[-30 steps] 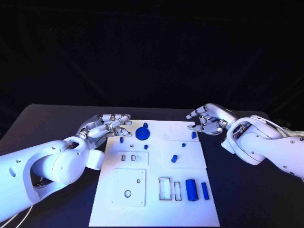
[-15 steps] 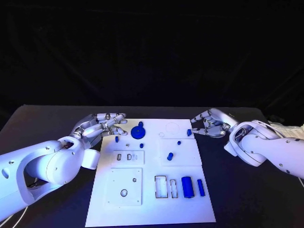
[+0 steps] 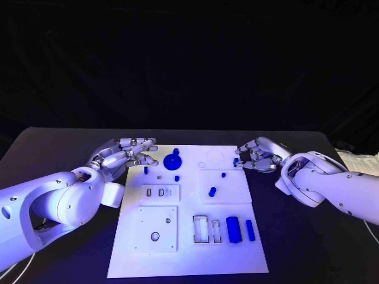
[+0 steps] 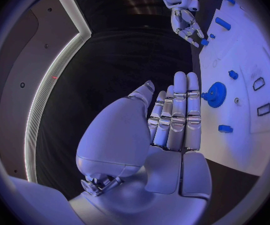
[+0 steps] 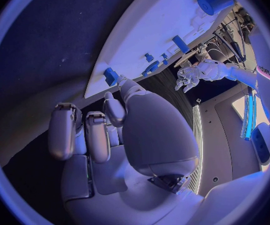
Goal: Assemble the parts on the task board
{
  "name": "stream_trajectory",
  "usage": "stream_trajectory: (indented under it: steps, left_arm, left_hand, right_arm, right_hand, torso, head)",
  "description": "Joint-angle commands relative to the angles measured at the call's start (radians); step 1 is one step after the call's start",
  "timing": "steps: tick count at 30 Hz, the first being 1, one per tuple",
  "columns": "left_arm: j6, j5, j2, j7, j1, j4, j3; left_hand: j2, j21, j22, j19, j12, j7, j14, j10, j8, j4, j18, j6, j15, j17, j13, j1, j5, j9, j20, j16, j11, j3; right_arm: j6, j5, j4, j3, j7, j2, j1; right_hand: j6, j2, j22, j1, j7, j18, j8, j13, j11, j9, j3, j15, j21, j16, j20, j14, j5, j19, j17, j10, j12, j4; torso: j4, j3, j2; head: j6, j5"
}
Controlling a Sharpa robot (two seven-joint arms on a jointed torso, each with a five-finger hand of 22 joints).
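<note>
The white task board lies in the middle of the black table. A blue gear stands near its far left corner, and several small blue parts are scattered around it. My left hand hovers just left of the gear, its fingers straight and holding nothing. My right hand is at the board's far right edge with its fingers half curled. Its thumb tip is beside a small blue part, which stands on the board edge. I see nothing in its grip.
A thick blue cylinder and a thin blue bar lie beside rectangular slots at the board's near right. A square plate with holes sits near left. White crumpled material lies at the table's right edge.
The camera has shifted a little. My right hand has come down closer to the small blue part at the board's right edge. My left hand has barely moved.
</note>
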Motion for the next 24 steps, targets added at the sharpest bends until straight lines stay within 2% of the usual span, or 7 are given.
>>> stream_trajectory:
  steps: [1,8,12,24]
  left_arm:
    - [0.02,-0.004,0.001,0.005,0.001,0.0,0.0]
    - [0.019,-0.004,0.001,0.004,0.001,0.0,0.0]
    - [0.018,-0.004,0.001,0.003,0.001,0.0,0.0]
    - [0.015,-0.004,0.0,0.0,0.001,-0.001,0.0]
  left_hand:
    - [0.0,-0.003,0.002,-0.008,0.004,0.001,-0.008,-0.008,0.003,-0.004,0.014,-0.008,-0.001,0.001,0.0,-0.005,0.001,0.001,0.001,0.003,-0.001,-0.003]
    - [0.0,-0.002,0.002,-0.008,0.005,0.001,-0.009,-0.008,0.004,-0.006,0.014,-0.008,-0.001,0.002,0.0,-0.005,0.001,0.001,0.001,0.004,-0.001,-0.002]
    - [0.001,-0.002,0.002,-0.008,0.005,0.001,-0.009,-0.008,0.005,-0.006,0.014,-0.007,-0.001,0.002,0.0,-0.005,0.001,0.001,0.002,0.004,-0.001,-0.002]
    - [0.001,-0.002,0.002,-0.008,0.005,0.001,-0.009,-0.008,0.005,-0.006,0.014,-0.007,-0.001,0.002,0.0,-0.005,0.001,0.001,0.002,0.004,-0.001,-0.002]
  right_arm:
    - [0.019,-0.028,-0.002,0.0,0.016,0.004,-0.002]
    - [0.02,-0.031,-0.019,0.0,0.011,0.017,-0.004]
    - [0.025,-0.03,-0.027,0.0,0.008,0.028,-0.007]
    - [0.034,-0.03,-0.035,0.001,-0.005,0.037,-0.012]
  right_hand:
    - [0.005,-0.001,0.001,0.01,-0.002,-0.011,0.002,0.002,0.002,0.002,0.0,-0.001,0.006,0.003,0.001,0.089,-0.005,0.002,0.193,-0.003,-0.002,-0.006]
    - [0.019,0.013,0.003,0.017,-0.003,-0.011,0.007,0.006,0.001,0.004,0.01,-0.001,0.007,0.004,0.001,0.089,-0.008,0.002,0.195,0.0,0.003,-0.014]
    - [0.03,0.019,0.004,0.022,-0.005,-0.012,0.011,0.01,-0.001,0.006,0.016,-0.003,0.008,0.005,0.0,0.089,-0.009,0.003,0.196,0.003,0.007,-0.022]
    - [0.045,0.024,0.005,0.023,-0.008,-0.012,0.017,0.011,-0.004,0.008,0.022,-0.005,0.008,0.005,-0.002,0.089,-0.01,0.003,0.197,0.004,0.008,-0.029]
  torso:
    - [0.0,-0.0001,-0.001]
    - [-0.0015,-0.0008,-0.002]
    - [0.0006,-0.0001,-0.001]
    - [-0.001,-0.0006,-0.001]
  head:
    - [-0.004,-0.001]
    - [-0.011,0.003]
    - [-0.014,0.0]
    - [-0.021,0.002]
